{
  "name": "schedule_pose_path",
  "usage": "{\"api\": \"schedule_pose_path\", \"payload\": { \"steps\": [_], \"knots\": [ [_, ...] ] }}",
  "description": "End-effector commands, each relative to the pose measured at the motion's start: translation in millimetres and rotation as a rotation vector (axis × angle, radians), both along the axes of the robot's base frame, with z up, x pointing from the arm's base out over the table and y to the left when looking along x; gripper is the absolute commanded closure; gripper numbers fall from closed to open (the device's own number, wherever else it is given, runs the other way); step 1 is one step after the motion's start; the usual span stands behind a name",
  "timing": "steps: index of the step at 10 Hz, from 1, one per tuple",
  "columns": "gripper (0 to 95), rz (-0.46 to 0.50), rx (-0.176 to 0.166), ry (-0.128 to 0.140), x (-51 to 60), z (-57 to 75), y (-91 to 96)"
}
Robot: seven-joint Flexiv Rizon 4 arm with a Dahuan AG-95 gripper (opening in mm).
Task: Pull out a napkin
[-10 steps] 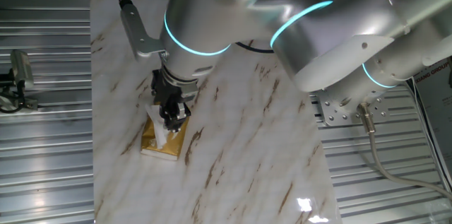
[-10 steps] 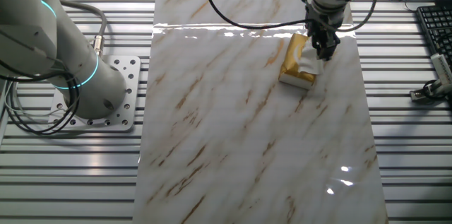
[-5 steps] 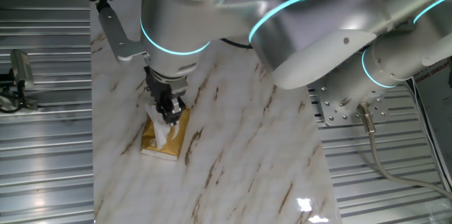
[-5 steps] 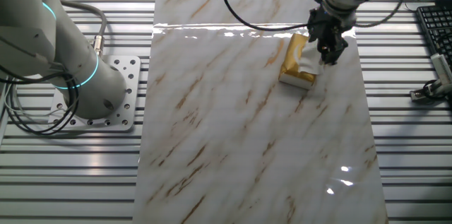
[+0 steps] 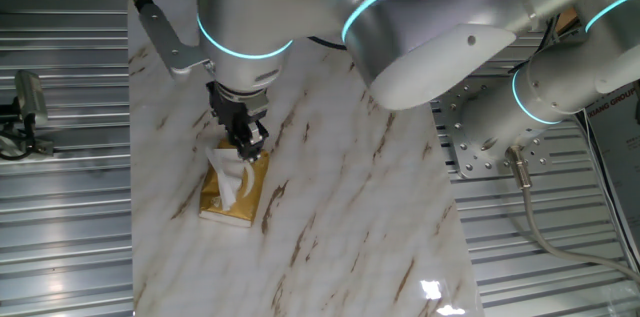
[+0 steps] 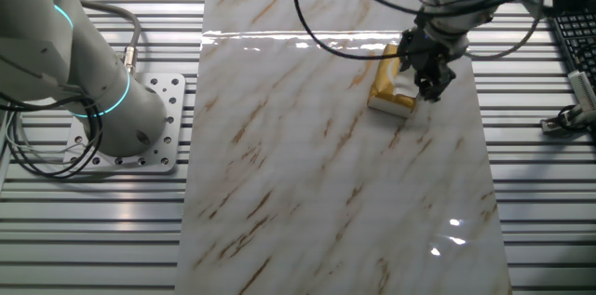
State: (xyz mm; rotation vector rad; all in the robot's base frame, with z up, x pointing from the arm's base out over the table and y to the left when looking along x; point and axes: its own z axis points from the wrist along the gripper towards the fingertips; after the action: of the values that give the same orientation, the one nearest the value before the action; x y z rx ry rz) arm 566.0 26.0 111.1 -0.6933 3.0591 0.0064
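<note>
A flat golden tissue pack [image 5: 250, 195] lies on the marble table [image 5: 330, 217] near its left edge. A crumpled white napkin [image 5: 226, 179] sticks up out of the pack's top. My gripper [image 5: 252, 149] hangs just above the pack's far end, its fingers close together and pinching the napkin's upper corner. In the other fixed view the gripper [image 6: 430, 88] is at the right side of the pack [image 6: 384, 83], and the napkin [image 6: 404, 85] shows as a small white patch between them. The arm's wrist leaves the fingertips in view.
The arm's base stands on a perforated plate [image 6: 149, 132] left of the table [image 6: 326, 193]. A keyboard [image 6: 573, 30] and a clamp [image 6: 570, 113] lie on the slatted surface at right. A small camera mount [image 5: 25, 107] stands off the table's left edge.
The gripper has shifted toward the pack's far end. The napkin still stands out of the pack. The wrist has also turned.
</note>
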Motion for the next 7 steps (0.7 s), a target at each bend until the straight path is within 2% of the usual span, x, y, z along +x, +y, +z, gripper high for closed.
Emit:
{"api": "schedule_pose_path", "payload": {
  "steps": [1,2,3,4,5,6,7],
  "knots": [
    [38.0,0.048,0.003,0.076,5.7,11.3,-5.9],
    [38.0,0.036,0.006,0.080,8.7,14.0,-3.4],
    [38.0,-0.022,0.021,0.081,18.3,17.9,9.3],
    [38.0,-0.058,0.016,0.085,25.2,21.3,19.6],
    [38.0,-0.084,0.009,0.098,26.3,24.0,26.7],
    [38.0,-0.088,0.011,0.089,25.5,21.7,29.3],
    [38.0,-0.078,0.014,0.093,24.8,20.1,28.7]
  ]
}}
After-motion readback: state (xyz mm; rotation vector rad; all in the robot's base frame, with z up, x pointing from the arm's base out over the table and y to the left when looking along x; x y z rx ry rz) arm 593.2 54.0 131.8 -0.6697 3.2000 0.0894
